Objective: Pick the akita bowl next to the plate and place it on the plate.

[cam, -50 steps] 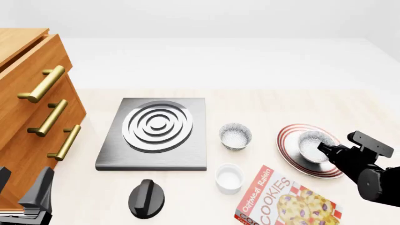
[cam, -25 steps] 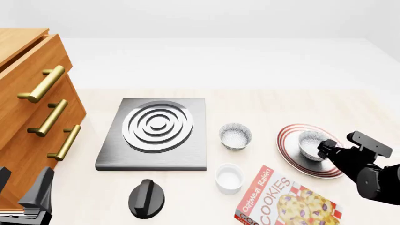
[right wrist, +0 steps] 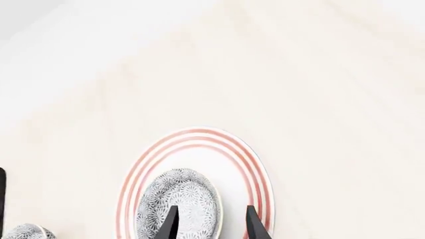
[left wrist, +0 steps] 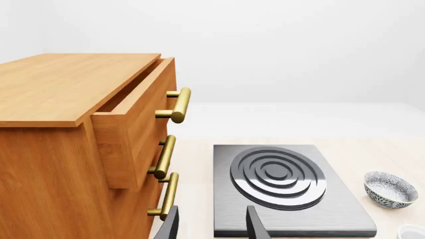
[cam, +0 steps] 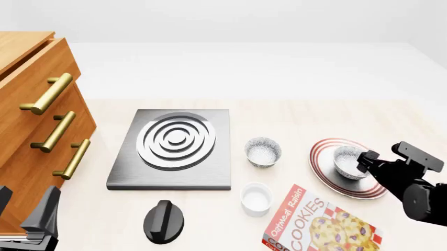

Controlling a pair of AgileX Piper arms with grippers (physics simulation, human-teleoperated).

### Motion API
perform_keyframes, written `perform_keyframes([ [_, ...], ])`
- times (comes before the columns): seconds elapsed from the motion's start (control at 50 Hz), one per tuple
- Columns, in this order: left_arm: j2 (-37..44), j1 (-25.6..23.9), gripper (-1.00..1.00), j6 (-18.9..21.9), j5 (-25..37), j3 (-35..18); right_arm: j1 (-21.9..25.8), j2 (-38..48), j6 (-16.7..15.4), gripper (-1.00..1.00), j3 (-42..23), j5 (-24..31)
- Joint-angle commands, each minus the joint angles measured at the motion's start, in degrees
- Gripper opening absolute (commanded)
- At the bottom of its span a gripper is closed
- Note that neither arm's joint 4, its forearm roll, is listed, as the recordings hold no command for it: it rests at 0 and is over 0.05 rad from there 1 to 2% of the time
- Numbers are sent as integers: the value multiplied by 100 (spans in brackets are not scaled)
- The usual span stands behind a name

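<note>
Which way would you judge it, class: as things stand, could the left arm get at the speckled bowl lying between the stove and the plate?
Probably yes. The left end effector hangs open near the drawer cabinet, and only the low, flat stove lies between it and that bowl. Whether the reach is long enough cannot be told.

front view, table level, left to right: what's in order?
Wooden drawer cabinet → stove burner → speckled bowl beside the plate → red-ringed plate carrying the akita bowl → right gripper at that bowl. Knob, white cup and cookie box sit nearer, left out.
</note>
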Motion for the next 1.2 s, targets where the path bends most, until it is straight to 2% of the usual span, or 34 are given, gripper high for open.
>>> perform_keyframes([
  [0.02, 0, 0, 100, 0, 0, 0, -17, -625, 141, 100, -60, 447],
  [0.46, 0, 0, 100, 0, 0, 0, 220, -2211, 544, 100, 196, 1205],
  [0.6, 0, 0, 100, 0, 0, 0, 323, -3098, 668, 100, 304, 1648],
  [0.86, 0, 0, 100, 0, 0, 0, 467, -4895, 674, 100, 477, 2602],
  [0.96, 0, 0, 100, 0, 0, 0, 579, -5816, 865, 100, 612, 3032],
  [1.12, 0, 0, 100, 0, 0, 0, 838, -6818, 1098, 100, 727, 3663],
  [1.2, 0, 0, 100, 0, 0, 0, 924, -7151, 1165, 100, 859, 3745],
])
